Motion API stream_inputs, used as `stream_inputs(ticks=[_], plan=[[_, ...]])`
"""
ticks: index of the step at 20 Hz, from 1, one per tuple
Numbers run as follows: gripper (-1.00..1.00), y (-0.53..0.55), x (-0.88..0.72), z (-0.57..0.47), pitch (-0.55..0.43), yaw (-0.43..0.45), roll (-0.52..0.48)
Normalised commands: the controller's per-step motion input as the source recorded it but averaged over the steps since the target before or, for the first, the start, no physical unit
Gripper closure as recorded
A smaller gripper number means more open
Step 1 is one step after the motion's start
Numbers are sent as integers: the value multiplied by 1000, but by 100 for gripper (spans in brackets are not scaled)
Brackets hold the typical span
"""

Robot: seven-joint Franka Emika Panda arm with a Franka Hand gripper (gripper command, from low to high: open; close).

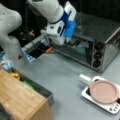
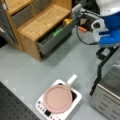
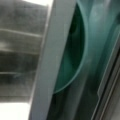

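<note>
My gripper point(image 1: 68, 42) is at the open mouth of the silver toaster oven point(image 1: 105, 35), with the white and blue wrist just outside it. A teal dish point(image 1: 81, 49) lies inside the oven. It fills the wrist view as a curved teal rim point(image 3: 75, 57), very close to the camera. A pale grey bar point(image 3: 50, 65) runs slantwise in front of the dish. The oven's metal top point(image 3: 20, 50) shows on the left. In a front view the arm point(image 2: 110, 30) hangs over the oven point(image 2: 107, 95), and the fingers are hidden.
A pink pan point(image 1: 103, 91) with a white handle sits on a white hotplate point(image 1: 111, 108); both also show as pan point(image 2: 58, 98) and hotplate point(image 2: 75, 100). A wooden cabinet point(image 2: 40, 22) has an open grey drawer point(image 2: 53, 40) holding green and yellow items. The arm's base point(image 1: 12, 47) stands at left.
</note>
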Motion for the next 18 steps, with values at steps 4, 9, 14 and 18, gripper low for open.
stream_inputs(ticks=[4,9,14,18], plan=[[-100,-282,-88,-271,-90,-14,225],[-100,-236,-59,-227,-70,-11,260],[-100,-180,-14,-205,-52,-4,274],[-100,-224,11,-220,-47,6,236]])
